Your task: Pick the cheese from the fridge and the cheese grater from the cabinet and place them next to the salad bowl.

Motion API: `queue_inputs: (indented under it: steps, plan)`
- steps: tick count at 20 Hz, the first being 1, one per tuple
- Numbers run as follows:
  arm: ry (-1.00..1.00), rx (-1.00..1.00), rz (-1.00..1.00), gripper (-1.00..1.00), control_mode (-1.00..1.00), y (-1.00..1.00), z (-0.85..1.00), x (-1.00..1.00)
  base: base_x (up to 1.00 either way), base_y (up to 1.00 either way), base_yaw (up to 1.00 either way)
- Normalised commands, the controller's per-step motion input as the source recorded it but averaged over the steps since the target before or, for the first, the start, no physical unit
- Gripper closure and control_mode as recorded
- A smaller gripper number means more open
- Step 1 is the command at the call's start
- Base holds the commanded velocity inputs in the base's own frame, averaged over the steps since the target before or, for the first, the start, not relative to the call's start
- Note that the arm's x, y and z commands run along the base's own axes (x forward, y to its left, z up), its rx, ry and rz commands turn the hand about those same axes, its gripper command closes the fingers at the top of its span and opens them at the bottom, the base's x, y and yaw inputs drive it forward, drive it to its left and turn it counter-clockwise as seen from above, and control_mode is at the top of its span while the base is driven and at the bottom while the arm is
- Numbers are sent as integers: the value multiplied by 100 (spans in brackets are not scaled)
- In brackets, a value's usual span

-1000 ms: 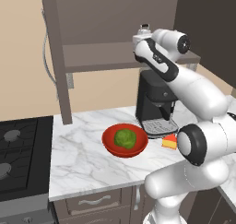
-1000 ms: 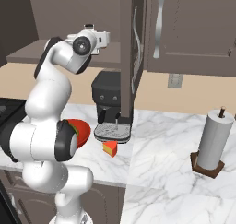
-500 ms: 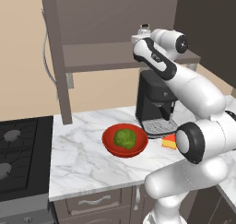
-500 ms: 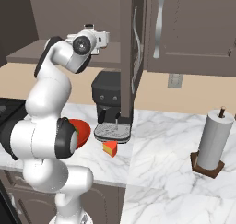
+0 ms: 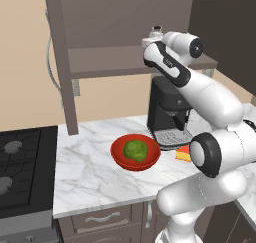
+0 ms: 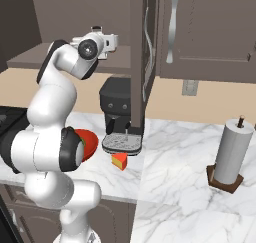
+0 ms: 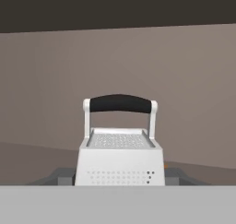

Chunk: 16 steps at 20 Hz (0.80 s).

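Jaws closed since earlier: gripper (image 7: 119,174) now clamps grater (image 7: 119,156), upright on cabinet (image 5: 125,62) shelf.

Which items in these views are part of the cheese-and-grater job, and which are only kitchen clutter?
Belongs to the job:
cheese grater, on the cabinet shelf, gripper shut on it
cheese, on the counter
salad bowl

Just lying about:
coffee machine
paper towel holder
stove
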Motion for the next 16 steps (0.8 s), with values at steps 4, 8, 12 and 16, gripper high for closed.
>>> queue_inputs:
  steps: [4,8,12,16]
  plan:
    - [0,0,0,100,-100,0,0,-13,0,0,0]
    - [-1,0,0,100,-100,0,0,-39,0,0,0]
    - [-6,0,0,100,-100,0,0,-54,0,0,0]
    - [-6,0,0,100,-100,0,0,-48,0,0,0]
